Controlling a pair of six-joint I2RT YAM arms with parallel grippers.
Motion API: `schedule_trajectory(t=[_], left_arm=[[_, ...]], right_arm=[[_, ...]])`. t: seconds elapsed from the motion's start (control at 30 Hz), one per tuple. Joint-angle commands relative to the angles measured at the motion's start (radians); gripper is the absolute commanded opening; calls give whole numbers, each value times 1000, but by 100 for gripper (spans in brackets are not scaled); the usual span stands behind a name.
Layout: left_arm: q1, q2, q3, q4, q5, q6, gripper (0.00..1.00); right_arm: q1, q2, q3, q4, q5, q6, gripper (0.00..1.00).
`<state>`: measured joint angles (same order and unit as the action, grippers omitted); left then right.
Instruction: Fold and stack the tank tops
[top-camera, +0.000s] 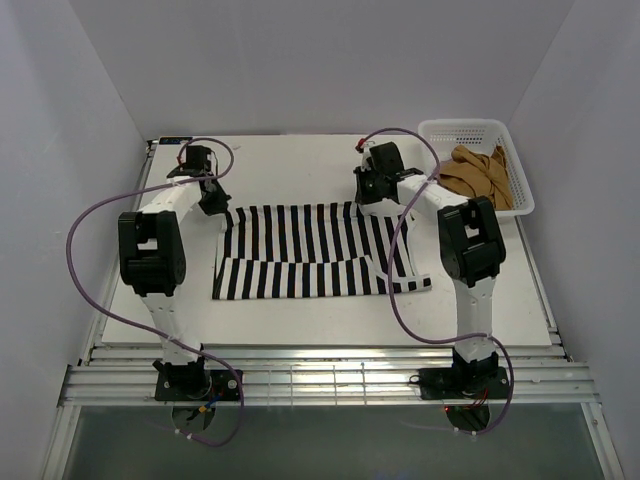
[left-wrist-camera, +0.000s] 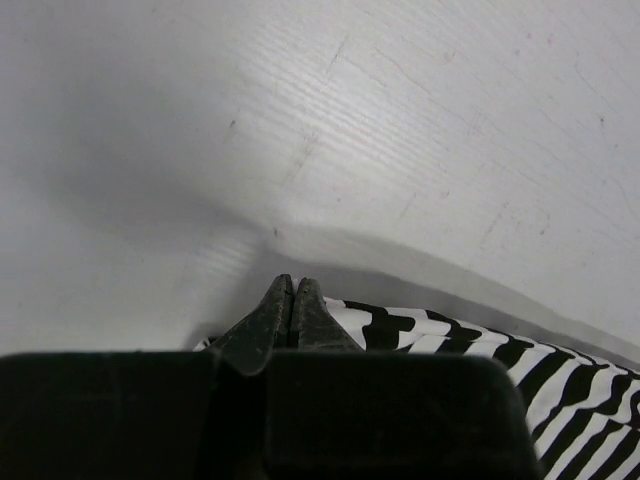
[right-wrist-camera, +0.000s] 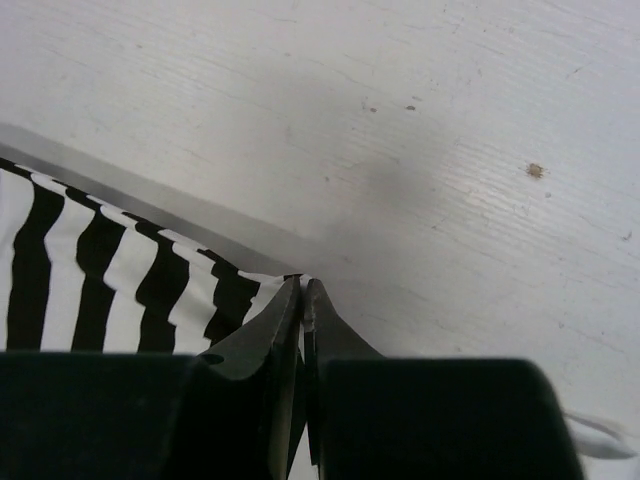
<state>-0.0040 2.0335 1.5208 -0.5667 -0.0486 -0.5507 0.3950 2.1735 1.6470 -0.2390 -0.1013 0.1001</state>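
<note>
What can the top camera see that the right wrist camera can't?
Only the top camera shows the left arm and right arm, the whole striped tank top laid out between them, and the white basket holding a tan top. Only the right wrist camera shows, close up, the right jaws pinched shut at that striped top's corner, and a small brown speck on the table. Both show the black-and-white stripes and the white table.

Right arm (top-camera: 432, 196) hides one corner of the striped tank top (top-camera: 300, 250).
</note>
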Motion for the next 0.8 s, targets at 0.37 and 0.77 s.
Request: schedule_trajectory(t=[0.37,0.77], left_arm=[[2,-318,-263,175,96,109,0],[2,-427,-424,275,205,258,0]], right_arm=[[13,-359,-378,262,-51,-68,8],[13,-494,-590,302,-90,-73,8]])
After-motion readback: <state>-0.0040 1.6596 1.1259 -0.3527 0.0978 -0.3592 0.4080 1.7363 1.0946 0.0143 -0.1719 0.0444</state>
